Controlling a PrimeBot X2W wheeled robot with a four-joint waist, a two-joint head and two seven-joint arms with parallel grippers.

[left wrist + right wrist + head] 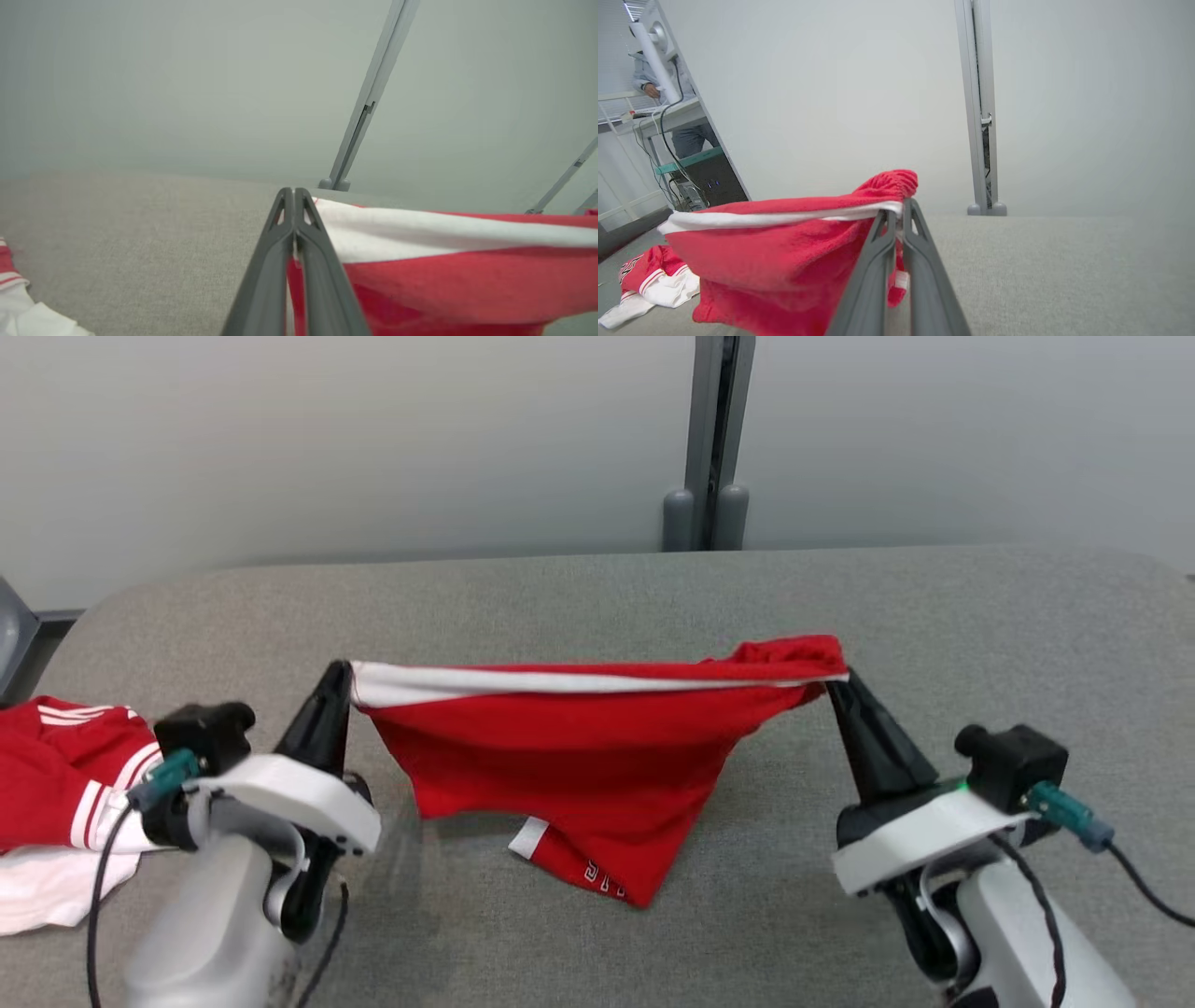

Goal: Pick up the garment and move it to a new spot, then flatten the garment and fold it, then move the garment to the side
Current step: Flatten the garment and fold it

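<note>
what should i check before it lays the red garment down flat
1. left gripper shut on the garment at its white-trimmed corner: ok
2. right gripper shut on the opposite corner: ok
3. top edge stretched between both grippers: ok
4. garment hanging smooth: not ok, bunched at the right corner, lower part drooping to a point
5. pile of clothes at the left apart from the garment: ok
6. lower tip touching the grey surface: cannot tell

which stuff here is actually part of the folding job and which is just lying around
Part of the job:
- red garment with a white band
- left gripper and right gripper, each shut on one end of it
- grey table beneath

Just lying about:
- red and white clothes pile at the table's left edge
- partition post
- person in the background
</note>
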